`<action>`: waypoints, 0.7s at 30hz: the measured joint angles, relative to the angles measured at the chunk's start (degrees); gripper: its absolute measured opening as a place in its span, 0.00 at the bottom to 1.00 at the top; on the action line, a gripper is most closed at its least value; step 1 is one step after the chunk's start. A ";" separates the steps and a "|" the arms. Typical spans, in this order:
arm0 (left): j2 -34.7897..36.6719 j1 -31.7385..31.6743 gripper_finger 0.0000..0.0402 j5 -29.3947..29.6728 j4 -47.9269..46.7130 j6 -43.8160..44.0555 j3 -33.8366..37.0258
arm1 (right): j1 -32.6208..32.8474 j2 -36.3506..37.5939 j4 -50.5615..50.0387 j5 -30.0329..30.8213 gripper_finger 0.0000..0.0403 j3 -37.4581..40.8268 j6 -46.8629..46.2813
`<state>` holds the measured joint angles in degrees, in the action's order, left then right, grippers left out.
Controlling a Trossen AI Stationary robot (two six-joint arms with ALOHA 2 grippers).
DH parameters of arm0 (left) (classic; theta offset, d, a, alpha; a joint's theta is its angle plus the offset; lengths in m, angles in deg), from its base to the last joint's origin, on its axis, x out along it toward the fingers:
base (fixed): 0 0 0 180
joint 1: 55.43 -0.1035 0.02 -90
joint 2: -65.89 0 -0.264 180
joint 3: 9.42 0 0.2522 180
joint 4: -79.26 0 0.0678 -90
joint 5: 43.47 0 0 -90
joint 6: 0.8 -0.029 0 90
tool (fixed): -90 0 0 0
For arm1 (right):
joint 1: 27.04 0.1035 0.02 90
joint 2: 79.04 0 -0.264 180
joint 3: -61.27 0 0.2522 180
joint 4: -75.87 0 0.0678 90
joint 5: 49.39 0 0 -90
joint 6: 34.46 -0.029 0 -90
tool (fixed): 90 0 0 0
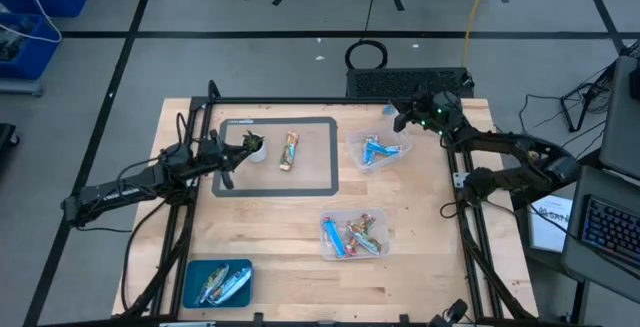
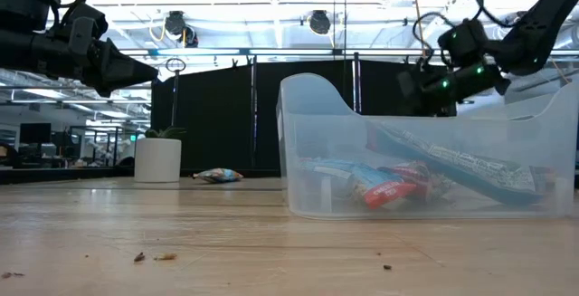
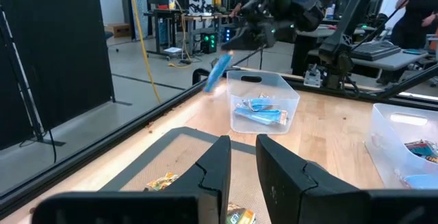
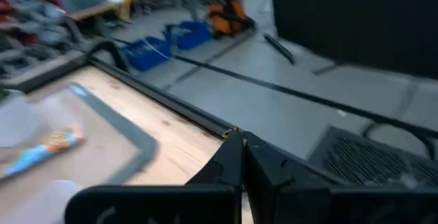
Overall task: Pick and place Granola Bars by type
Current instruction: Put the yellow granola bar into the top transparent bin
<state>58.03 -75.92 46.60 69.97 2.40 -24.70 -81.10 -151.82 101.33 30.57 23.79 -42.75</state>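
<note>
Both arms reach inward: right end effector (image 1: 405,119) pinched closed on a blue-wrapped bar, left end effector (image 1: 243,147) narrowly parted, empty.

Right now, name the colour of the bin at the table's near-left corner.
Blue bin; high view.

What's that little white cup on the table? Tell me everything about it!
The white cup is small and round, with something green on top, seen from above. It stands upright inside the grey-bordered mat, near its left edge, with a wrapped granola bar lying apart to its right. The left gripper is right beside it; whether they touch is unclear.
</note>
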 joint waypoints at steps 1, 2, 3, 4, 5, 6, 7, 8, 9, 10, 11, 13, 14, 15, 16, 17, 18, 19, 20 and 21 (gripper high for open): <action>0.00 0.00 0.19 0.00 0.01 0.00 0.00 | 0.37 0.94 0.01 -0.75 0.00 0.00 -0.02; 0.00 0.00 0.19 0.00 0.00 0.00 0.00 | 0.88 1.82 0.00 -0.84 0.00 0.00 -0.21; 0.00 0.00 0.19 0.00 0.02 0.00 0.00 | 1.33 2.73 -0.25 -0.95 0.00 0.00 -0.51; 0.00 0.00 0.19 0.00 0.00 0.00 0.00 | 1.86 3.56 -0.50 -1.08 0.00 0.00 -0.66; 0.00 0.00 0.19 0.00 0.02 0.00 0.00 | 2.37 4.37 -0.80 -1.60 0.00 0.00 -0.67; 0.00 0.00 0.19 0.01 0.01 0.00 0.00 | 2.87 5.05 -0.97 -2.29 0.00 0.00 -0.68; 0.00 0.00 0.19 0.00 0.02 0.00 0.00 | 3.45 5.64 -1.24 -2.72 0.00 0.00 -0.73; 0.00 0.00 0.19 0.02 0.00 0.00 0.00 | 3.99 6.20 -1.60 -3.49 0.00 0.00 -0.93; 0.00 0.00 0.19 0.02 0.02 0.02 0.00 | 4.59 6.71 -1.85 -3.74 0.00 0.00 -1.07; 0.00 0.00 0.19 0.02 0.02 0.00 0.00 | 5.24 7.16 -2.03 -3.76 0.00 0.00 -1.11; 0.00 0.00 0.19 0.02 0.02 0.02 0.00 | 5.91 7.60 -2.46 -3.76 0.00 0.00 -1.11; 0.00 0.00 0.19 0.02 0.02 0.02 0.00 | 7.34 8.28 -3.21 -3.76 0.00 0.00 -1.11; 0.00 0.00 0.19 0.02 0.02 0.02 0.00 | 8.13 8.62 -3.61 -3.78 0.00 0.00 -1.10; 0.00 0.00 0.19 0.02 0.02 0.02 0.00 | 9.03 8.89 -3.80 -3.79 0.00 0.00 -1.09; 0.00 0.00 0.19 0.02 0.02 0.02 0.00 | 9.85 9.13 -3.93 -3.79 0.00 0.00 -1.09; 0.00 0.00 0.19 0.02 0.02 0.02 0.00 | 10.61 9.39 -4.17 -3.80 0.00 0.00 -1.09; 0.00 0.00 0.19 0.02 0.02 0.04 0.00 | 11.48 9.64 -4.29 -3.80 0.00 0.00 -1.09; 0.00 0.00 0.19 0.02 0.02 0.02 0.00 | 12.35 9.84 -4.31 -3.80 0.00 0.00 -1.09; 0.00 0.00 0.19 0.02 0.02 0.03 0.00 | 13.22 10.06 -4.39 -3.78 0.00 0.00 -1.00; 0.00 0.00 0.19 0.02 0.02 0.03 0.00 | 14.05 10.32 -4.66 -3.76 0.00 0.00 -0.84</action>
<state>58.03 -75.92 46.63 69.99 2.44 -24.70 -67.05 -141.50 96.67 26.81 23.79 -43.59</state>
